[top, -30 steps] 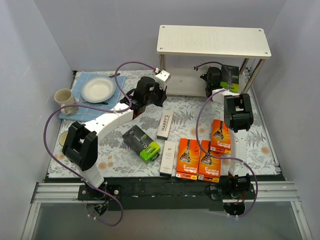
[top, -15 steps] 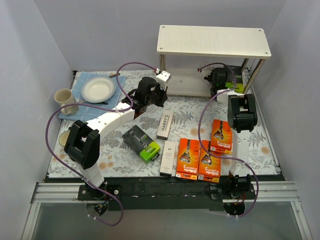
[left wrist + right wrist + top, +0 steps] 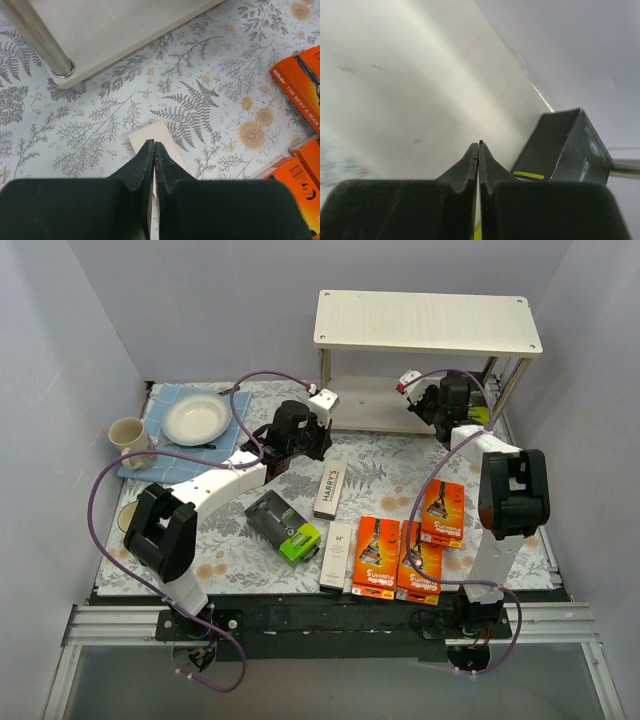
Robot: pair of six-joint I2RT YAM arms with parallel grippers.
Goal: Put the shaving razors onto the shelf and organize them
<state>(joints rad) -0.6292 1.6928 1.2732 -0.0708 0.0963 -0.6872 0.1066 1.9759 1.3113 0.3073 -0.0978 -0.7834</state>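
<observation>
Right gripper (image 3: 478,145) is tucked under the top board of the pale wood two-tier shelf (image 3: 425,320). Jaws are pressed together w/ nothing in them afaict (tiny lime sliver low between the fingers, can't tell what it is). Black carton w/ lime-green stripe (image 3: 560,147) sits on the lower board just beside the tips. Risk imo: any sideways swing on the way out clips that carton & skews it or shoves it along the board.

Left gripper (image 3: 153,144) is also closed tight & empty, hanging over the end of the slim white Harry's box (image 3: 330,489), which lies flat on the floral surface (image 3: 380,465). If it drops w/o opening it'll just jab or slide the box, and a flat box gives little to pinch anyway.

Three orange cartons (image 3: 378,557), black-and-lime pack (image 3: 283,526) & slim grey box (image 3: 338,555) aren't shelved yet, so the lower tier could get crowded.
</observation>
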